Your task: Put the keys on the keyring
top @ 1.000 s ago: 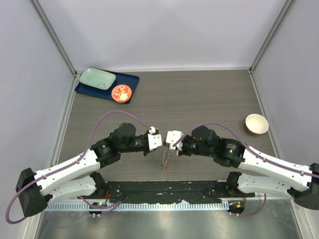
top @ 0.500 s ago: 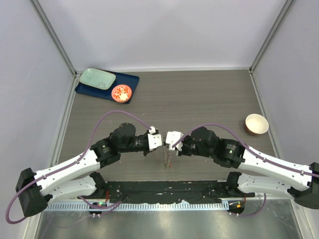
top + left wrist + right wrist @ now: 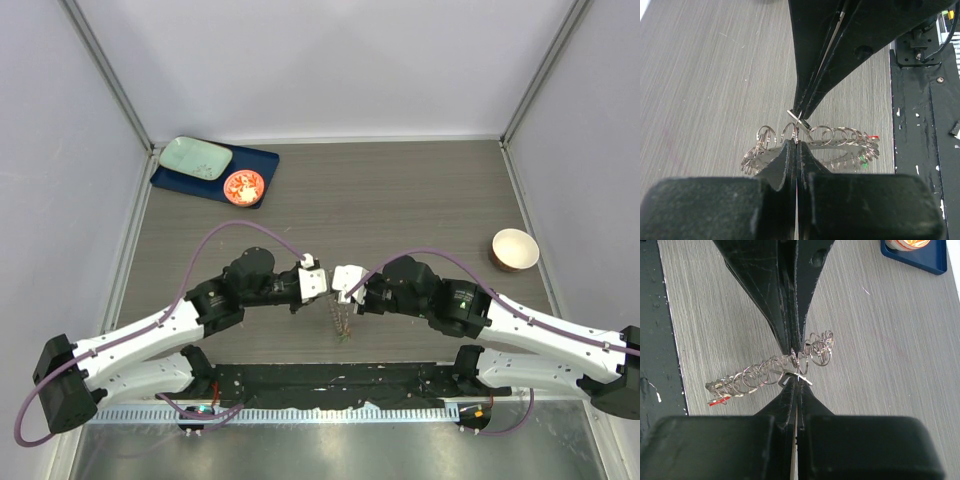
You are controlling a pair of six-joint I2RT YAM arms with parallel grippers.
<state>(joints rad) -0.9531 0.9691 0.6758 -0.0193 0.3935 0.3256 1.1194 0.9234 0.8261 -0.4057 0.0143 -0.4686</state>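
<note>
The keyring (image 3: 341, 322) hangs on edge between the two grippers at the table's near middle. In the left wrist view my left gripper (image 3: 796, 143) is shut on one small loop of the keyring (image 3: 832, 148); a red tag (image 3: 873, 136) and a green tag (image 3: 863, 159) sit at the ring's far end. My right gripper (image 3: 797, 379) is shut on a small silver key (image 3: 801, 375) right against the keyring (image 3: 757, 375); a red tag (image 3: 716, 402) shows at its end. Both grippers also show from above, left (image 3: 327, 291) and right (image 3: 341, 292), tip to tip. No black key is visible.
A blue tray (image 3: 256, 159) at the back left holds a pale green plate (image 3: 195, 157) and an orange-red dish (image 3: 243, 186). A beige bowl (image 3: 514, 248) stands at the right. A black strip (image 3: 330, 378) runs along the near edge.
The hanging keyring has swung a little to the right under the grippers. Both grippers stay shut and tip to tip, shifted only slightly.
</note>
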